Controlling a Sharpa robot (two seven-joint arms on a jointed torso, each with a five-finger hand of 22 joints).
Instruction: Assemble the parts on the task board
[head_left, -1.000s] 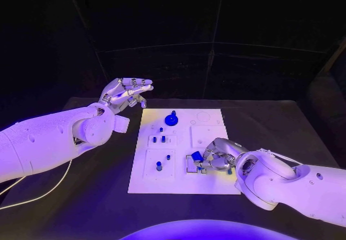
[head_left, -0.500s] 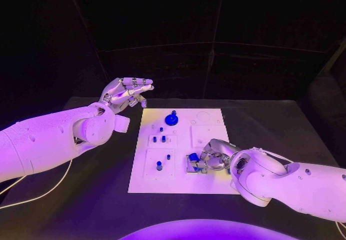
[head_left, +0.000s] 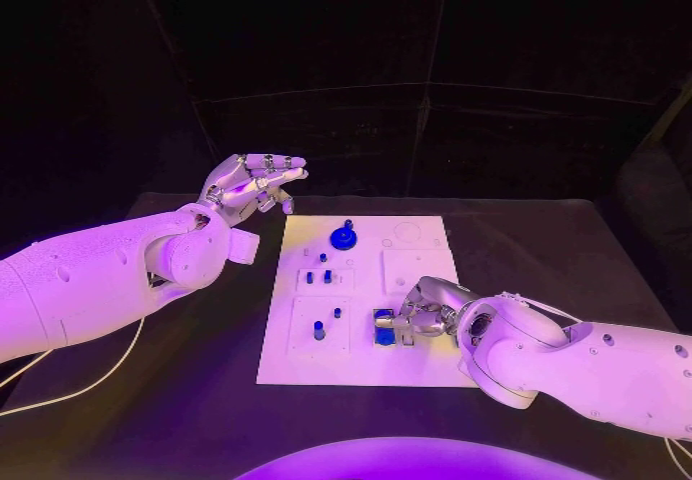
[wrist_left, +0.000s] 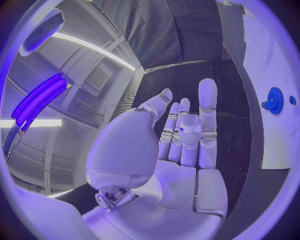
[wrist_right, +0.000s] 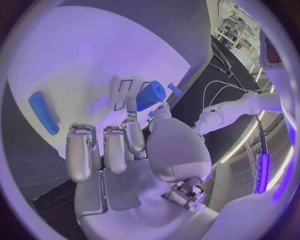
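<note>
The white task board (head_left: 418, 370) lies in the middle of the black worktop (head_left: 577, 250), long side running away from the robot. Near its lower right part, the right hand (head_left: 426, 312) hovers above the board with a small blue block (head_left: 384, 328) pinched between thumb and a finger; in the right wrist view the same piece shows as a short blue cylinder-like part (wrist_right: 150, 95) at the fingertips (wrist_right: 131, 106), just over a pair of rectangular slots, while the other fingers hang curled beside it. A long blue bar (wrist_right: 43, 112) lies flat on the board well apart from that hand in the wrist view.

Further up the board, near its top edge, a round blue gear with an upright peg (head_left: 343, 238) stands left of centre. Below it a few small blue pins (head_left: 326, 277) stand in a raised square, and lower still another square holds two blue pins.

The left hand (head_left: 254, 183) hovers in the upper left of the frame, off the board's top left corner and above the worktop, holding nothing; its fingers are stretched out and loosely apart, as the left wrist view (wrist_left: 181, 145) shows, with the gear (wrist_left: 274, 100) visible beyond.
</note>
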